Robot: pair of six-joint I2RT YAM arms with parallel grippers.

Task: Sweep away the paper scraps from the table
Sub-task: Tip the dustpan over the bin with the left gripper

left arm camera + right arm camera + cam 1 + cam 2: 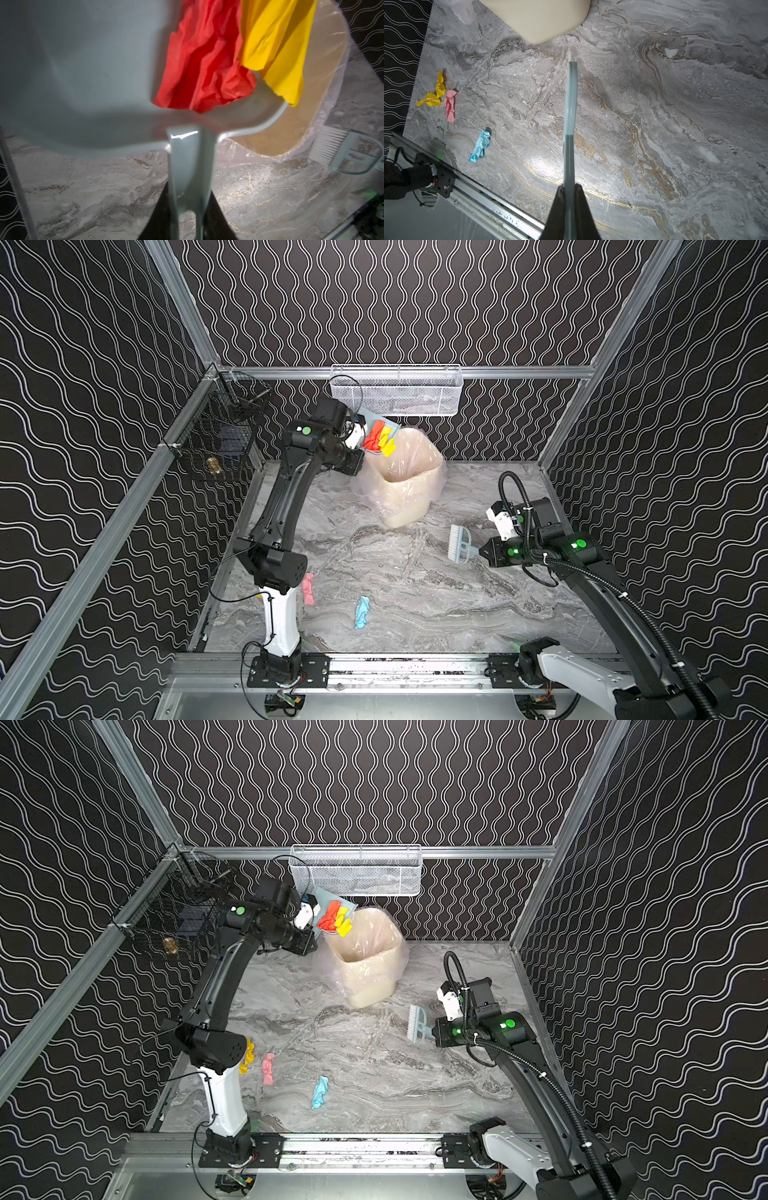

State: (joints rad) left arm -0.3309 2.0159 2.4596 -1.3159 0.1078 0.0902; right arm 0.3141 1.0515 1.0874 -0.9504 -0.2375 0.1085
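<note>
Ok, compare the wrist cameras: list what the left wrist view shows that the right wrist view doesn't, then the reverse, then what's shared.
Left wrist only: the dustpan, holding a red scrap and a yellow scrap by the bin's open mouth. Right wrist only: another yellow scrap, a pink scrap and a light blue scrap lying on the table. Shared: the table, the lined bin, and the brush, bristles showing from the left wrist, edge-on from the right.

Black arms [286, 489], white base links [282, 622], green round lights [581, 543], ribbed black cable [648, 624], black right gripper [482, 551]
</note>
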